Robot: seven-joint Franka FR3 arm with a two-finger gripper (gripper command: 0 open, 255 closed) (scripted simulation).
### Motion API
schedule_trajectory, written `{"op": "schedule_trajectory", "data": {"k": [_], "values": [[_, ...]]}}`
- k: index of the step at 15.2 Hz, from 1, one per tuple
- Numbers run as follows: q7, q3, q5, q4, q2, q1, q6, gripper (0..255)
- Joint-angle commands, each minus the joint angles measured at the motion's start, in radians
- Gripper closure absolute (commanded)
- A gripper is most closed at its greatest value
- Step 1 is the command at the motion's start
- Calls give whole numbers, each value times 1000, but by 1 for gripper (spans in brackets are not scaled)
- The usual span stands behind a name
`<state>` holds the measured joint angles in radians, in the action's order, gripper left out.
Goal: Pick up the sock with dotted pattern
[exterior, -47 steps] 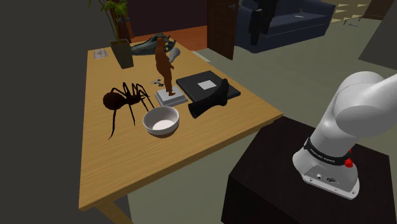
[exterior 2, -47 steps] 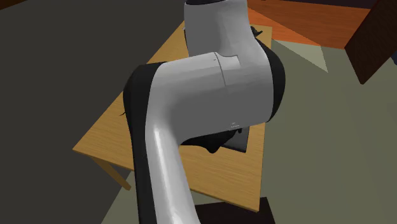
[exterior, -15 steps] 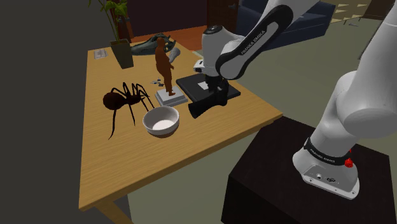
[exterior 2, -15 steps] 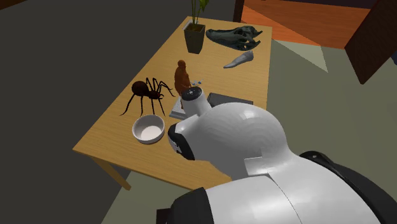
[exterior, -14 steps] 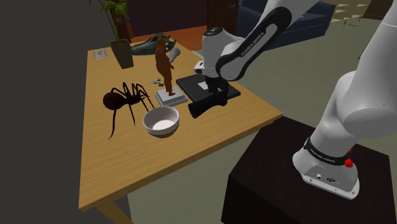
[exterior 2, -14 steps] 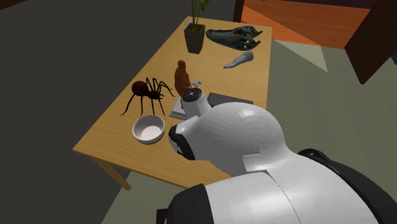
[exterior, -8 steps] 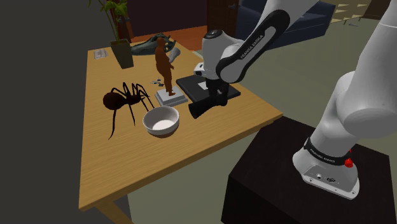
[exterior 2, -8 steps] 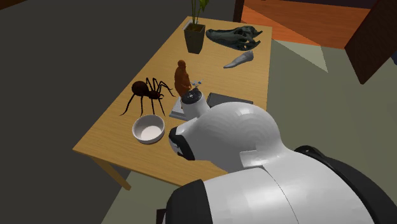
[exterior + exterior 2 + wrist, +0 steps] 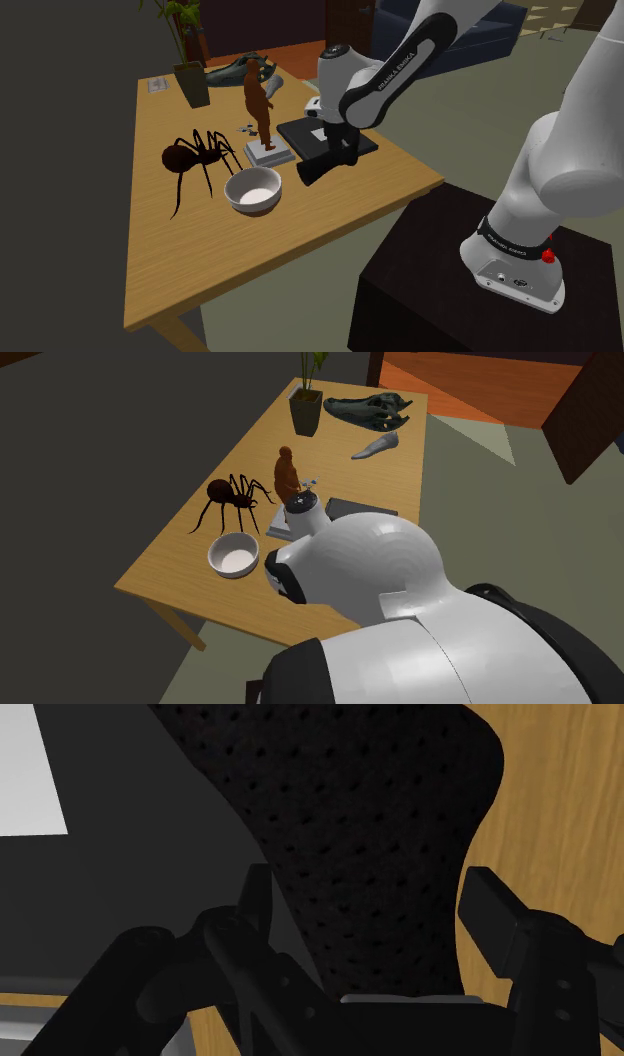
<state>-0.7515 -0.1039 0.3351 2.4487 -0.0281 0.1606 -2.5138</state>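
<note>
I was looking into a home's living room — a dark blue sofa beyond the wooden table, a potted plant on it.

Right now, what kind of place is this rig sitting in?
Probably a home living room: a dark blue sofa behind the light wooden table, which carries decor such as a green potted plant and a brown standing figurine.

Shoulder view, upper centre: pale lettering runs along the dark panel of the arm's forearm and reads "FRANKA EMIKA". Lower right: pale print on the dark base band is too small to read.
</note>
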Motion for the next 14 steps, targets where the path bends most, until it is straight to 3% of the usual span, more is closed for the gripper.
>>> {"op": "schedule_trajectory", "data": {"k": [1, 14], "values": [[-9, 1, -8, -4, 22, 1, 26, 255], [-59, 7, -47, -56, 140, 9, 193, 255]]}}
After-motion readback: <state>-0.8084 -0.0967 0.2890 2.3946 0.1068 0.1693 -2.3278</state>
